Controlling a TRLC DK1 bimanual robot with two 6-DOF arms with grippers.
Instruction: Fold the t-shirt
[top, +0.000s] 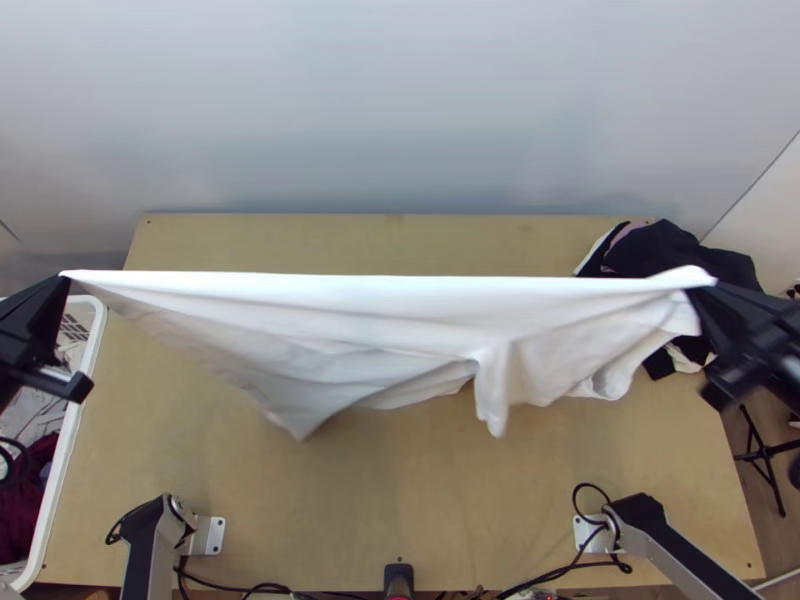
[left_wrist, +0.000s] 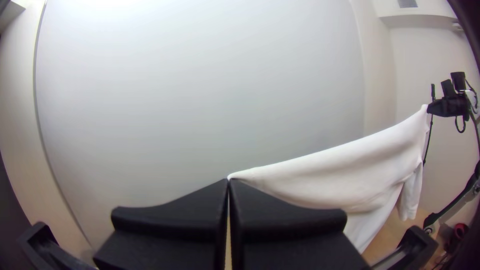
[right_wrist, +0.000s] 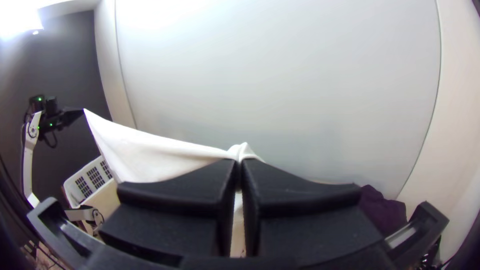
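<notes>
A white t-shirt (top: 380, 320) hangs stretched in the air between both grippers, its top edge taut and its lower part drooping in folds above the table. At the far left of the top view my left gripper (top: 68, 280) holds one end. My right gripper (top: 708, 287) grips the other end at the right side. In the left wrist view, my left gripper (left_wrist: 229, 181) is shut on a corner of the t-shirt (left_wrist: 340, 175). In the right wrist view, my right gripper (right_wrist: 239, 162) is shut on a bunched bit of the t-shirt (right_wrist: 150, 155).
Dark clothes (top: 680, 255) are piled at the table's back right corner, partly behind the t-shirt's end. A white basket (top: 75, 430) with clothing stands along the left edge. Bare wooden table (top: 400, 500) lies in front, with cables at its near edge.
</notes>
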